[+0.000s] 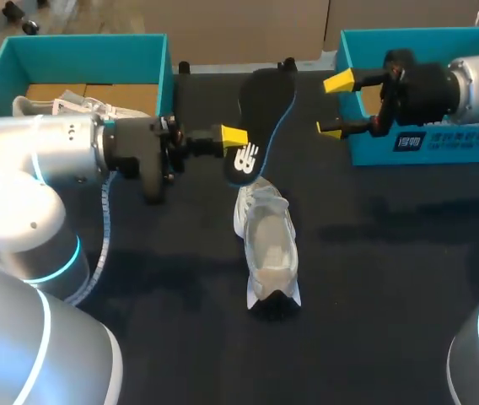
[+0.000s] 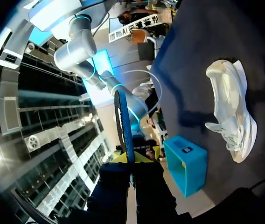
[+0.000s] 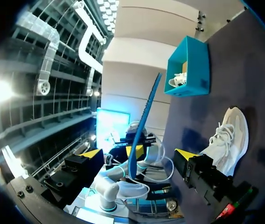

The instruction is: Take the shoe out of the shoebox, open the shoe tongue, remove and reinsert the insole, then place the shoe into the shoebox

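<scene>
A white shoe [image 1: 266, 245] lies on the dark table, its opening facing up. Above its far end, my left gripper [image 1: 234, 137] is shut on a black insole [image 1: 262, 114] with a white logo and holds it in the air. In the left wrist view the insole [image 2: 124, 123] is edge-on, rising from the shut gripper [image 2: 131, 161], with the shoe [image 2: 230, 109] off to one side. My right gripper [image 1: 334, 105] stands open and empty just right of the insole. In the right wrist view, its yellow tips stand on either side of the insole [image 3: 144, 119], which is further ahead, with the shoe [image 3: 228, 135] beyond.
A teal shoebox [image 1: 151, 51] at the back left holds another white shoe [image 1: 83, 105]. A second teal box [image 1: 425, 152] stands at the back right, behind my right gripper. The same boxes show in the wrist views, one [image 2: 186, 163] and the other [image 3: 188, 67].
</scene>
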Action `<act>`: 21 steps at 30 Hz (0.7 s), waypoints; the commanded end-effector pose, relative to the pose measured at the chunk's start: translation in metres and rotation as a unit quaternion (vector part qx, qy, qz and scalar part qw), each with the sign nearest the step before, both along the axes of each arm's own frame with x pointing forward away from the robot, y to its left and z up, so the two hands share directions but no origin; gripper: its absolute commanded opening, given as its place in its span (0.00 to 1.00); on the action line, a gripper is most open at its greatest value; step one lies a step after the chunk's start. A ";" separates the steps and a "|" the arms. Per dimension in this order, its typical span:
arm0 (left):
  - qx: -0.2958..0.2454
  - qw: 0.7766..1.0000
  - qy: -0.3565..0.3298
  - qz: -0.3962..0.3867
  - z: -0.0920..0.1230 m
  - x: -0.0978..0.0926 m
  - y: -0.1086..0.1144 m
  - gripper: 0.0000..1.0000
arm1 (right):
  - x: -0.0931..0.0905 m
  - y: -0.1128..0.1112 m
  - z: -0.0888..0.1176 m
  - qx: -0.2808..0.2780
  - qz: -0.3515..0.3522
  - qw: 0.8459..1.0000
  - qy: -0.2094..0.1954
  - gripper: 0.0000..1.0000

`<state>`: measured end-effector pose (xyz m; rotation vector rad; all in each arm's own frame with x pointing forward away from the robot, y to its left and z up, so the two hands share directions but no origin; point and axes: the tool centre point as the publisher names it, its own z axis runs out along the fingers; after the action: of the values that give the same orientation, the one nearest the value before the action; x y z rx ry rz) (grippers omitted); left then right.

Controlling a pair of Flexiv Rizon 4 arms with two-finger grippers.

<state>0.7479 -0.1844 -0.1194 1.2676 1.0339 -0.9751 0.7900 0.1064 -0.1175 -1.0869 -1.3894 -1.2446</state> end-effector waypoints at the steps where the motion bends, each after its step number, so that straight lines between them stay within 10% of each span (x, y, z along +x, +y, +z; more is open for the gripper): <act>1: 0.004 0.999 -0.003 0.033 -0.003 -0.007 -0.005 0.00 | -0.004 0.014 -0.004 -0.002 -0.013 1.000 0.004 1.00; 21: 0.021 0.997 -0.009 0.072 -0.023 0.006 0.004 0.00 | 0.003 0.039 -0.013 0.003 -0.026 0.999 0.021 1.00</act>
<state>0.7536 -0.1794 -0.1393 1.2174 1.1177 -0.8385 0.7864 0.1392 -0.1262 -1.1549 -1.3327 -1.2625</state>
